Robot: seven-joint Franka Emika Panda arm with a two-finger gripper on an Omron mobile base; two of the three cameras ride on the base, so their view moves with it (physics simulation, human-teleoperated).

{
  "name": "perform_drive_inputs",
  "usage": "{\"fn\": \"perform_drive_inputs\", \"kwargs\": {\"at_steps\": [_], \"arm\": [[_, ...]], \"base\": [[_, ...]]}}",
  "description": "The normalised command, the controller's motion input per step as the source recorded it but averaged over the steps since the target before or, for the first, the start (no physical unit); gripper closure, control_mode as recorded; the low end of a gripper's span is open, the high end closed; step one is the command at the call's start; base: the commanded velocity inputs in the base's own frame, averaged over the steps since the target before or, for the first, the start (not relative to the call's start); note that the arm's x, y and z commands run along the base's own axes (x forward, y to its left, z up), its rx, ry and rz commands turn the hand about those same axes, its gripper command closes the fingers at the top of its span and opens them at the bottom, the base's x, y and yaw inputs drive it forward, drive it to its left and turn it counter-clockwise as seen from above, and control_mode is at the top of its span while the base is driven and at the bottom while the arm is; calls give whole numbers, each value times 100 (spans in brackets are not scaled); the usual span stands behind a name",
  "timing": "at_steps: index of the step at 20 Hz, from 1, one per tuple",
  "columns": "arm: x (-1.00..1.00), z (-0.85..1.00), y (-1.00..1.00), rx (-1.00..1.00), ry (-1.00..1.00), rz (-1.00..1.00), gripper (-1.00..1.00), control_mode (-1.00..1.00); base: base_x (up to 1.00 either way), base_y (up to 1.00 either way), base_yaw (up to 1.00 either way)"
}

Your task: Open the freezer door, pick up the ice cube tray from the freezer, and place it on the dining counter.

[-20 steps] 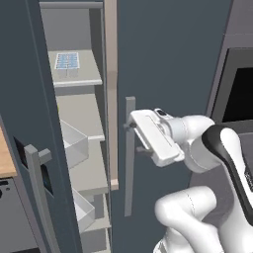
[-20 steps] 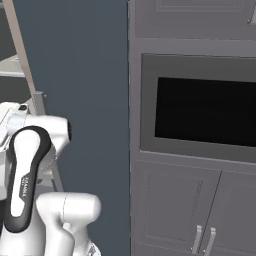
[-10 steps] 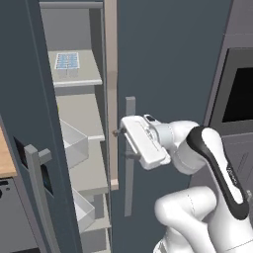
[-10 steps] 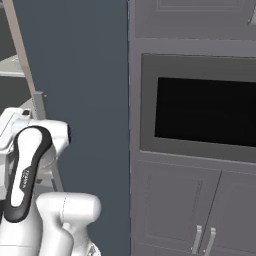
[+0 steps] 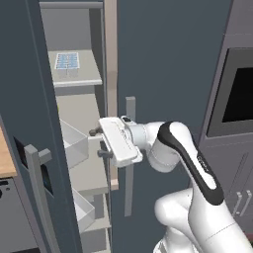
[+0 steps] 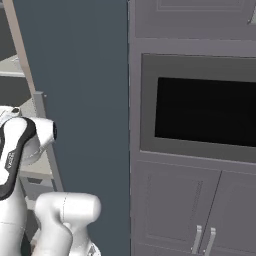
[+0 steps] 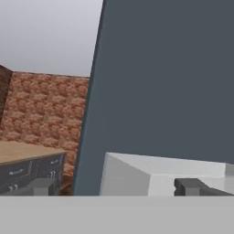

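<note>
Freezer door (image 5: pixel 29 123): swung open, step done. Tray (image 5: pixel 66 61): on upper shelf (image 5: pixel 79 76), not yet picked; counter placement outstanding. Gripper (image 5: pixel 98 142): released, empty, below the tray's shelf.

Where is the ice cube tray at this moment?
In the left base view, the ice cube tray lies flat on an upper shelf inside the freezer, toward the upper left, well above the open end effector.

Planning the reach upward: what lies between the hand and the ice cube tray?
In the left base view, the edge of the tray's own shelf; the hand sits lower than the ice cube tray.
</note>
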Motion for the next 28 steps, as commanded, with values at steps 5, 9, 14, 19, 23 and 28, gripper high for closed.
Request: {"fn": "perform_drive_inputs", "kwargs": {"at_steps": [5, 9, 14, 19, 23, 28], "arm": [[2, -4, 58, 0, 4, 0, -100, -100], [0, -6, 51, 0, 2, 0, -100, -100], [0, -9, 39, 0, 2, 0, -100, -100], [-14, -11, 34, 0, 0, 0, -100, -100], [-23, -12, 30, 0, 0, 0, -100, -100], [-21, -2, 10, 0, -3, 0, -100, -100]], "base": [[0, 0, 0], [0, 0, 0], [0, 0, 0], [0, 0, 0], [0, 0, 0], [0, 0, 0]]}}
